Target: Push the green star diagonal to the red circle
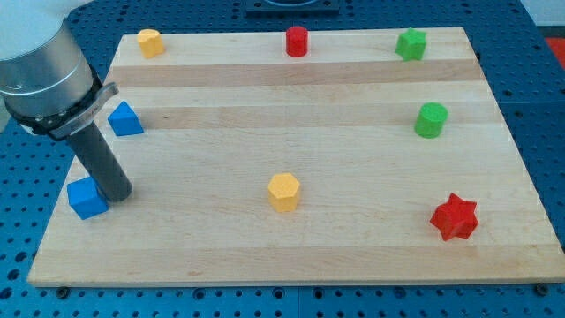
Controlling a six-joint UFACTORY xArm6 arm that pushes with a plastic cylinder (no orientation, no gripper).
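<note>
1 camera looks down from above and in front, tilted toward the view's top, taking in nearly the whole wooden board (291, 256), whose far edge appears narrower than its near edge. Blue perforated table (538, 53) borders it on every side. The arm's grey housing (40, 71) looms large at the view's upper left, close to the lens. No 2nd view overlaps.

Pale wooden board (291, 238), banded grain, lies on a blue perforated table (543, 62). Dark fixture (291, 5) at the view's top edge. Light even, shadows soft.
</note>
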